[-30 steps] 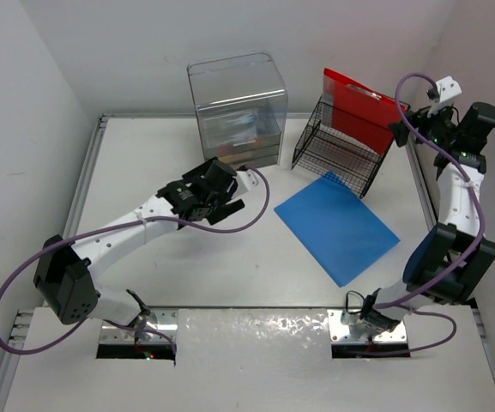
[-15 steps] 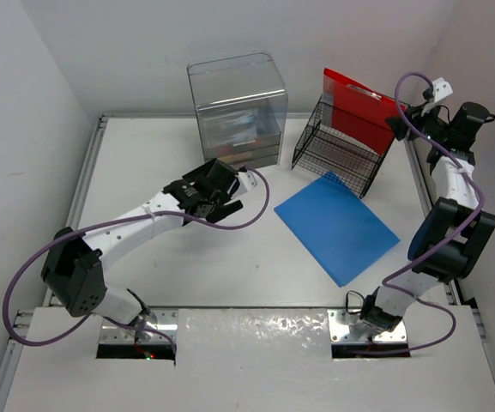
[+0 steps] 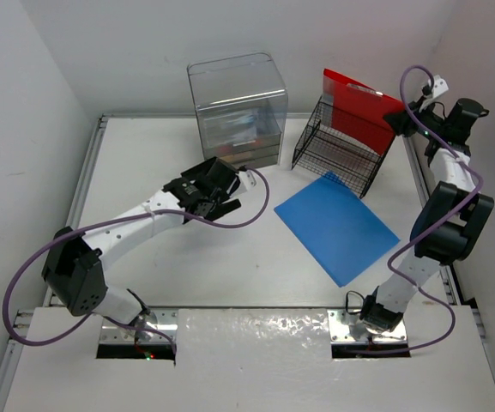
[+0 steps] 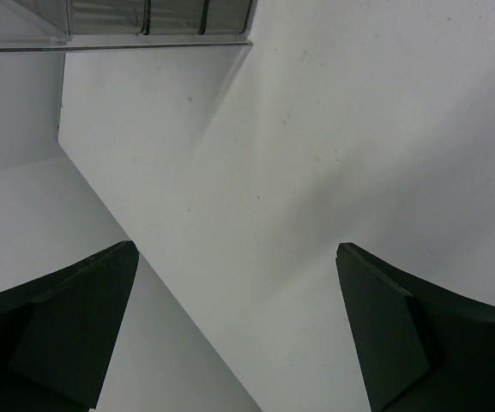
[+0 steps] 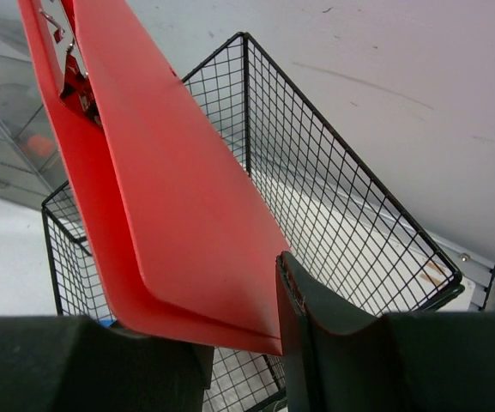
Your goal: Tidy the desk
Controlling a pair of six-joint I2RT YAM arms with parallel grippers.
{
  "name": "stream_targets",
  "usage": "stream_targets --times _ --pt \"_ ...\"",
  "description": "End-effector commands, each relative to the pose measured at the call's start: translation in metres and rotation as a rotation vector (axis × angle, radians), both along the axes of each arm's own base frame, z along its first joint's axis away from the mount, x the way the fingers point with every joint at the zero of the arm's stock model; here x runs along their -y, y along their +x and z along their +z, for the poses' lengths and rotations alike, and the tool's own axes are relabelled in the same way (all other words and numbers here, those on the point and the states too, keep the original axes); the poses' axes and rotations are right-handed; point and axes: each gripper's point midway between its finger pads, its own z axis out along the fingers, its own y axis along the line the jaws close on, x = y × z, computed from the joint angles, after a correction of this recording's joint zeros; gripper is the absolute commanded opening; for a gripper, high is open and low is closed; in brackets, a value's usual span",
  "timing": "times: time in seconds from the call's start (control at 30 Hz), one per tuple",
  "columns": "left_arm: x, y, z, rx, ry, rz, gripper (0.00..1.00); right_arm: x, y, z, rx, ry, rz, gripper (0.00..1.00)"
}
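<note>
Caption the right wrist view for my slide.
Right gripper straddling the lower corner of a red clipboard that stands tilted in a black wire basket.

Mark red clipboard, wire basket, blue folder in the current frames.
red clipboard (image 3: 359,105): top external view, middle of its red board.
wire basket (image 3: 333,159): top external view, front mesh wall.
blue folder (image 3: 337,225): top external view, centre of its cover.
</note>
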Motion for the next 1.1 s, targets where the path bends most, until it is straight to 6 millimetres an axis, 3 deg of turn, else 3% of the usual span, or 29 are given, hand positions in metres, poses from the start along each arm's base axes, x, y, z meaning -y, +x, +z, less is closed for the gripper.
stream_targets --times 0.0,0.23,0.3,0.43,0.53,0.6,1.07 --pt "-0.002 0.011 0.015 0.042 -0.003 0.022 1.00 -0.008 0.002 0.033 0.095 -0.025 0.060 0.30" --pt "0.000 0.015 0.017 0.043 0.010 0.013 1.00 -0.009 0.014 0.021 0.065 0.070 0.076 0.32" --pt "0.001 0.016 0.016 0.043 0.010 0.013 1.00 -0.011 0.020 0.020 0.062 0.104 0.080 0.40" --pt "0.000 0.016 0.014 0.042 0.017 0.015 1.00 -0.022 0.029 0.008 0.029 0.119 0.109 0.43" --pt "0.000 0.018 0.014 0.046 0.018 0.017 1.00 -0.026 0.029 0.003 0.030 0.088 0.111 0.34" --pt "0.000 0.018 0.013 0.045 0.020 0.018 1.00 -0.025 0.027 0.006 0.034 0.084 0.105 0.23" --pt "0.000 0.019 0.011 0.049 0.022 0.010 1.00 -0.039 0.017 0.043 0.083 0.149 0.169 0.00"
